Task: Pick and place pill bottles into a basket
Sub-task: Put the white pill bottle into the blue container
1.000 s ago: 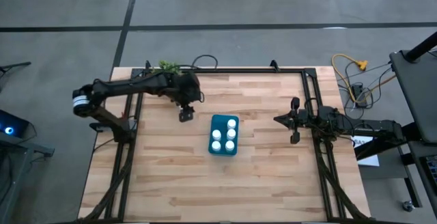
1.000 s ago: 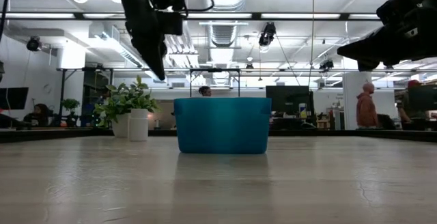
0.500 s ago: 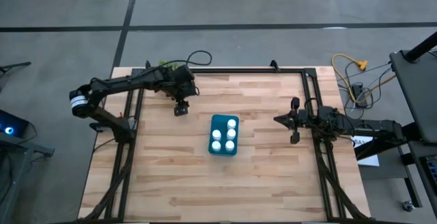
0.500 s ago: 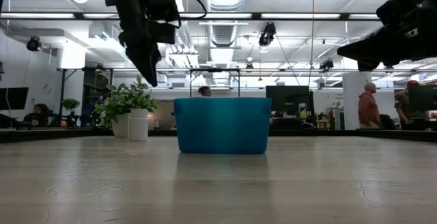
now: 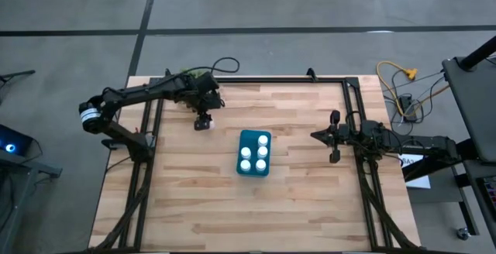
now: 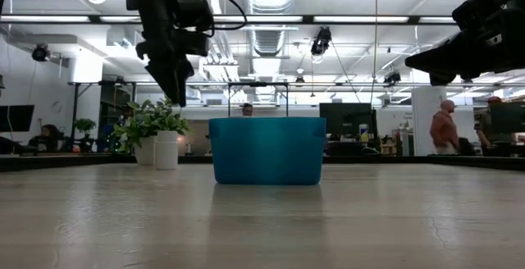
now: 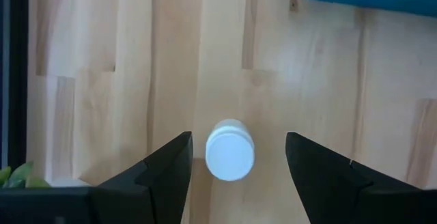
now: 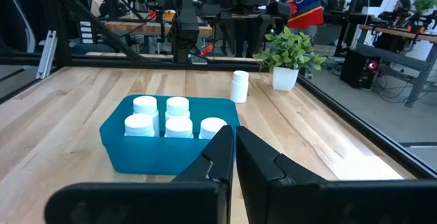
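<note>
One white pill bottle point(image 7: 230, 157) stands upright on the table near the far left; it also shows in the high view point(image 5: 204, 125), the low view point(image 6: 166, 150) and the right wrist view point(image 8: 239, 86). My left gripper point(image 5: 203, 119) hangs open above it, pointing down, with a finger on either side in its wrist view point(image 7: 237, 136) and clear of the bottle in the low view point(image 6: 178, 97). The teal basket point(image 5: 253, 173) stands at the table's middle and holds several white bottles point(image 8: 145, 104). My right gripper point(image 5: 335, 138) waits shut at the right.
A small green plant in a white pot point(image 6: 152, 121) stands at the far left edge, close behind the lone bottle. Black frame rails point(image 5: 147, 153) run along the table's left, right and far sides. People and desks show in the room beyond.
My left gripper has shifted slightly toward the table's left and far edge and a little down, stopping over the lone bottle. The bottle and the basket have stayed where they were.
</note>
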`<act>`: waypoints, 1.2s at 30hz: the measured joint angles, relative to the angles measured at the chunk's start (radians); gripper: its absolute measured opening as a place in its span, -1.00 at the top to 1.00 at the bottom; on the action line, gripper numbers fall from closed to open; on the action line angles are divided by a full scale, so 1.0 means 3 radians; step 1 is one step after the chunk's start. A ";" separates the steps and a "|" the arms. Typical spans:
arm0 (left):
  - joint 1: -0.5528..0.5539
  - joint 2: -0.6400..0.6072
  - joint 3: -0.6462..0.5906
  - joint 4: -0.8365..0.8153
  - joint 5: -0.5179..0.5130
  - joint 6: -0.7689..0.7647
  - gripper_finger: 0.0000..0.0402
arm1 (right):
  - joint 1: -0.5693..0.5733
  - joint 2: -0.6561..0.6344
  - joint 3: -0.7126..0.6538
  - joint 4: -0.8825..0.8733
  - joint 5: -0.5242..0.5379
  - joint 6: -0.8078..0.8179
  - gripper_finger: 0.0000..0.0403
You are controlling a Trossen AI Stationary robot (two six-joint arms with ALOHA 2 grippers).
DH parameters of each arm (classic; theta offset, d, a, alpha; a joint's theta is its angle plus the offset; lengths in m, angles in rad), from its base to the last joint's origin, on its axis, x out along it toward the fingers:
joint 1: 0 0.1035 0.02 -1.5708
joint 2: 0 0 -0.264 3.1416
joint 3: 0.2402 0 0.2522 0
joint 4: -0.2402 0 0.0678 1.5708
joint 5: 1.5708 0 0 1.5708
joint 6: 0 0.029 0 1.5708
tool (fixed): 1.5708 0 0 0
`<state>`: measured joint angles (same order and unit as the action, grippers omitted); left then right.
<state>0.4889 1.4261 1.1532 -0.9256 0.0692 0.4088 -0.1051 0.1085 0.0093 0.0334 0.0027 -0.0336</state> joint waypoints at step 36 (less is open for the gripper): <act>0.0053 0.0031 -0.0510 0.0390 -0.0057 0.0080 -0.08 | 0.0000 0.0000 0.0000 0.0000 0.0001 0.0101 0.96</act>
<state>0.5049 1.4353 1.0002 -0.8087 0.0522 0.4327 -0.1051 0.1085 0.0093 0.0334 0.0029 -0.0032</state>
